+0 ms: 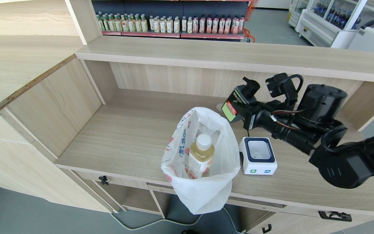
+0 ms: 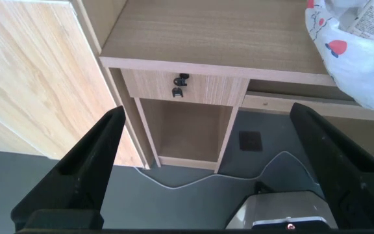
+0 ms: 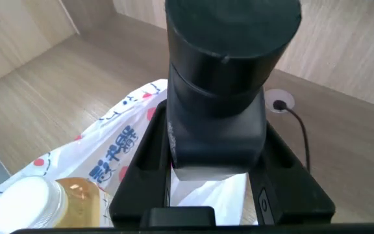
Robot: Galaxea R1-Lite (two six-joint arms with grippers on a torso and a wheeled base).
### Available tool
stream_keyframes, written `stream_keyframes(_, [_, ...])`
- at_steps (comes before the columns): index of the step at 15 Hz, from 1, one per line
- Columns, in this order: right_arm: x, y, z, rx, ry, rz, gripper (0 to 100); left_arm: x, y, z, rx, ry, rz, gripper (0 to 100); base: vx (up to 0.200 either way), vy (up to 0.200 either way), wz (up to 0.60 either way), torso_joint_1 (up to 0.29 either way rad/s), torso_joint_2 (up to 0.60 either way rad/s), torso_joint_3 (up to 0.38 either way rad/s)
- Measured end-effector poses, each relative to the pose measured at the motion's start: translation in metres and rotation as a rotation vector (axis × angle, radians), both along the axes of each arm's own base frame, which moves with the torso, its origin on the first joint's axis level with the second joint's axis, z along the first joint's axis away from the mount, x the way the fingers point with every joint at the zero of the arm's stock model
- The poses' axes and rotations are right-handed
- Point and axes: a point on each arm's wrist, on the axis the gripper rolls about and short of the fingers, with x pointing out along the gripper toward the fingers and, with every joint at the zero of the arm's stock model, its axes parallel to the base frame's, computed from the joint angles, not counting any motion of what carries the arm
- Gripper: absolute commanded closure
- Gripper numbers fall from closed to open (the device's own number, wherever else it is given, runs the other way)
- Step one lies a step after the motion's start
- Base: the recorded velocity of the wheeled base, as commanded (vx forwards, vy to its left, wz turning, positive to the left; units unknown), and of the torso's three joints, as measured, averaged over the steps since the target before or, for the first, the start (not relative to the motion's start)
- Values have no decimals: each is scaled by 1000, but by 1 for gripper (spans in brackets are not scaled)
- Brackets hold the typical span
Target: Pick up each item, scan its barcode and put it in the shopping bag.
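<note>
No print is clear enough to read; blue and red characters mark the shopping bag (image 1: 203, 195); the bottle (image 1: 201, 157) inside and the dark container (image 1: 239, 100) each carry an illegible label.

Right arm (image 1: 291, 130): matte black; cylindrical links, rounded joint housings.
Cables (image 1: 282, 124): red and black leads along the forearm.
Left gripper (image 2: 208, 112): black, flat tapered fingers (image 2: 89, 169).
</note>
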Motion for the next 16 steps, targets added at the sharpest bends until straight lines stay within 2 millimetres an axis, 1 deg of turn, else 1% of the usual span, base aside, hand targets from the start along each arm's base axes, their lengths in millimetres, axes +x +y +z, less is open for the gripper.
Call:
stream_keyframes(2, [13,5,-9,-5,14,-2,100,0,0,0,0,0,1,0,0,0,0,0,0,0])
stream_keyframes(5, [22,14,-25,-14,49,18,100,0,0,0,1,0,-1,0,0,0,0,0,0,0])
stream_keyframes(9, [22,19,-47,-38,93,94,100,0,0,0,1,0,0,0,0,0,0,0,0,0])
stream_keyframes(13, [19,21,-67,-29,38,161,100,0,0,0,1,0,1,0,0,0,0,0,0,0])
stream_keyframes(16, [23,22,-89,-62,24,178,100,0,0,0,1,0,1,0,0,0,0,0,0,0])
